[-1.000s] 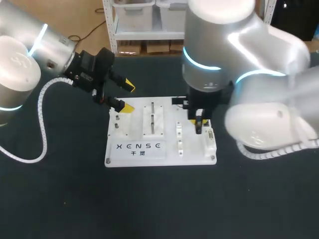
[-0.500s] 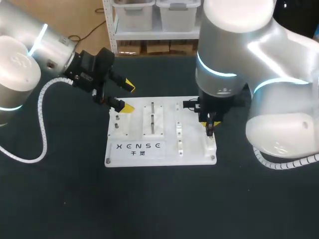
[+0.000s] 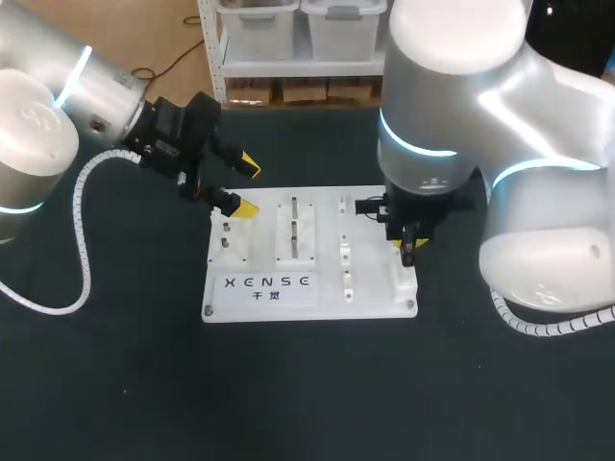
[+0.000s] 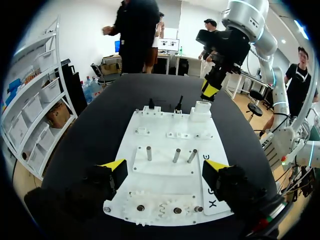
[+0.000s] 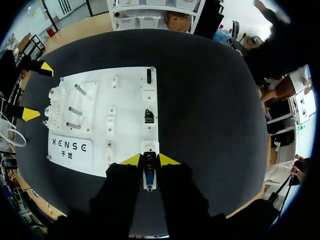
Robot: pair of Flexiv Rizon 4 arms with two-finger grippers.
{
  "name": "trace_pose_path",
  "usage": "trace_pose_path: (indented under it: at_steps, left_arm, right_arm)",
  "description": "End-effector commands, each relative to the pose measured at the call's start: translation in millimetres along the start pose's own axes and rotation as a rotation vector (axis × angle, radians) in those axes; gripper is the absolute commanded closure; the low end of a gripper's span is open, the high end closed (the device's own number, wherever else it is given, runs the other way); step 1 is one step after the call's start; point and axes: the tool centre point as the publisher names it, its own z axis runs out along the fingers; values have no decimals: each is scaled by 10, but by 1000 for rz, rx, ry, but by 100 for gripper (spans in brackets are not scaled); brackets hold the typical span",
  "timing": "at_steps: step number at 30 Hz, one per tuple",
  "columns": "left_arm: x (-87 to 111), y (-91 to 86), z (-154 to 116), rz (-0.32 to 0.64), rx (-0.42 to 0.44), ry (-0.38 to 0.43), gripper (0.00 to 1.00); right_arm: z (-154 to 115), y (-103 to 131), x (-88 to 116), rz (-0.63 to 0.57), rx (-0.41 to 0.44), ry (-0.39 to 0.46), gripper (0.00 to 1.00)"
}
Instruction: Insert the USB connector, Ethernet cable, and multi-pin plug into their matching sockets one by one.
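Observation:
The white socket board (image 3: pixel 375 288) lies mid-table. My right gripper (image 3: pixel 407 246) hangs over its right edge, about midway along, shut on a small silver plug with a blue face (image 5: pixel 149 176). In the right wrist view that gripper (image 5: pixel 149 161) sits just behind a white socket block (image 5: pixel 150 146) at the board's edge. Farther along the same strip two black plugs (image 5: pixel 149 116) (image 5: pixel 148 75) stand on the board (image 5: pixel 125 100). My left gripper (image 3: pixel 245 187) is open at the board's far left corner, with nothing between its fingers. From the left wrist view, the left gripper (image 4: pixel 167 167) straddles the board's near end.
Three metal pegs (image 4: pixel 176 155) and a row of small gears (image 4: pixel 160 210) sit at the board's left end. A printed label (image 3: pixel 269 285) covers its near left part, and a raised white rail block (image 3: pixel 295 230) sits mid-board. Dark table surrounds the board.
My right arm has shifted a little to the right, carrying the plug to the board's right edge. The left arm has not moved.

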Motion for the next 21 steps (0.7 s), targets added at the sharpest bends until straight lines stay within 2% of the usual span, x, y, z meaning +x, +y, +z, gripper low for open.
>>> trace_pose_path:
  at_steps: [1,21]
  left_arm:
    - [-2,14,5,0,3,3,0]
    - [-2,14,5,0,3,3,0]
  right_arm:
    - [26,-2,21,0,3,-9,100]
    - [120,19,7,-7,-1,-30,100]
